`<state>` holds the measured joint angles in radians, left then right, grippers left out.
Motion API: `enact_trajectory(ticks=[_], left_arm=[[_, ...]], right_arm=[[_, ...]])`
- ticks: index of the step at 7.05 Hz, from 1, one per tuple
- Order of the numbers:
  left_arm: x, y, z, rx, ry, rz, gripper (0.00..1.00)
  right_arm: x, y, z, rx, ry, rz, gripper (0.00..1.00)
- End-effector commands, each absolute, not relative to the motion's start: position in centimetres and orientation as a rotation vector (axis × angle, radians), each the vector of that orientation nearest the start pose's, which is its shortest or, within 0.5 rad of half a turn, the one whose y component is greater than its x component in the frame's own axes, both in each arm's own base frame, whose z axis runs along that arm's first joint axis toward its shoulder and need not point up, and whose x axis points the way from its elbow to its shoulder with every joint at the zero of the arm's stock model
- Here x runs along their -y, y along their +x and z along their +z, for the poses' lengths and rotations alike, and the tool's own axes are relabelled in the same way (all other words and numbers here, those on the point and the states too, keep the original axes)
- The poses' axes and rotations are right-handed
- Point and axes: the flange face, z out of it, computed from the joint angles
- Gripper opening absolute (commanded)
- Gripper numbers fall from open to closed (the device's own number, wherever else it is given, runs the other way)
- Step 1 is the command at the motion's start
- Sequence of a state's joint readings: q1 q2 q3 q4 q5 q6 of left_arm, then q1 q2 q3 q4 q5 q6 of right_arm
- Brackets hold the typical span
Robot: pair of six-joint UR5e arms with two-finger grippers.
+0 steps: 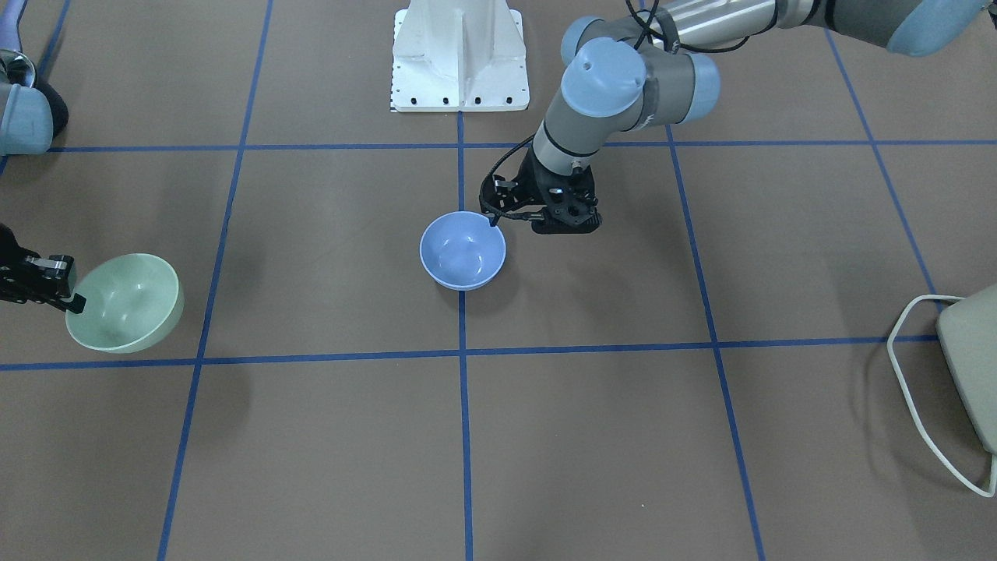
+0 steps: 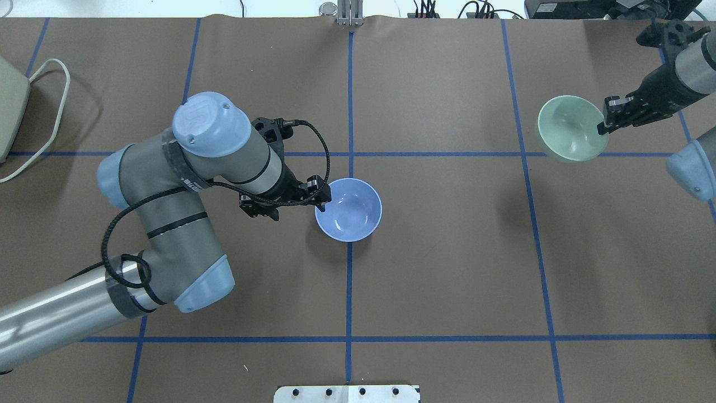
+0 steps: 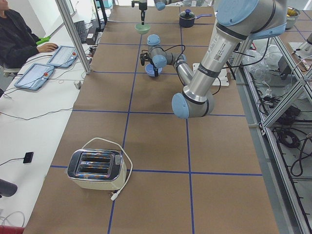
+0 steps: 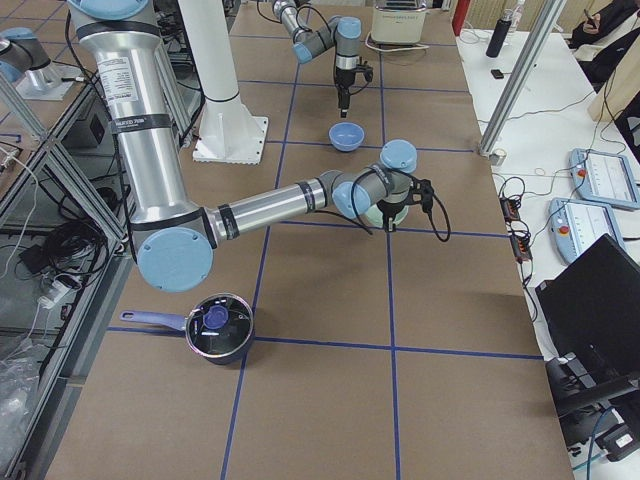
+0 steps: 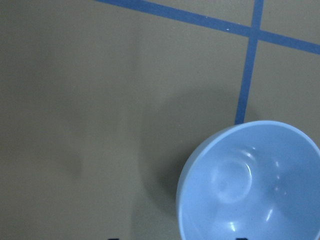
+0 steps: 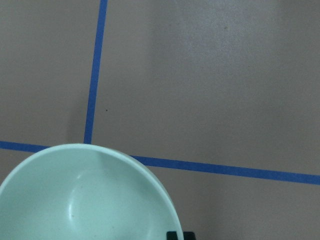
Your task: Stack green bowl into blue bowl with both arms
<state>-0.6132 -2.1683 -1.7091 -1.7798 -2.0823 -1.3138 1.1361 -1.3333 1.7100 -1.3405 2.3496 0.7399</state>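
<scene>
Green bowl (image 2: 571, 130) sits in the upper right of the overhead view, pinched by its rim in the right gripper (image 2: 603, 127), whose jaws are pressed onto the wall with 1 inside and 1 outside. From its tilt in the front-facing view and the shadow lying off to one side, the bowl appears to be lifted off the table (image 2: 447, 280). The blue bowl (image 2: 349, 210) stands upright in the middle of the frame on the centre tape line, well apart from the green one. The left gripper (image 2: 321, 203) is at its left rim. In the left wrist view the jaws stand spread with the rim between them, so nothing is gripped there any more. The step in hand looks like the pickup stage: 1 of the 2 bowls is secured and the other has already been set down and let go. Next, the left gripper would probably need to move clear of the blue bowl. The right arm then has to carry the green bowl across to the centre, level it over the blue bowl's mouth, lower it in and let go.
</scene>
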Motion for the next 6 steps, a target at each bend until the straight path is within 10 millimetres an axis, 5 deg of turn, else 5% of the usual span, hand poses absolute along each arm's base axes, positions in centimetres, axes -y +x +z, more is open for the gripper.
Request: enact_trajectory(ticks=[1, 3, 6], left_arm=[[49.2, 39.2, 24.2, -1.046, 0.008, -0.032, 0.98], [51.6, 30.4, 30.7, -1.019, 0.062, 0.055, 0.98], [53.5, 19.9, 38.8, -0.976, 0.138, 0.15, 0.98]], right_arm=[[54.2, -25.9, 34.6, 1.021, -0.039, 0.157, 0.0], [51.1, -33.7, 29.1, 1.033, -0.064, 0.203, 0.0], [46.7, -41.2, 24.5, 1.048, -0.089, 0.241, 0.0]])
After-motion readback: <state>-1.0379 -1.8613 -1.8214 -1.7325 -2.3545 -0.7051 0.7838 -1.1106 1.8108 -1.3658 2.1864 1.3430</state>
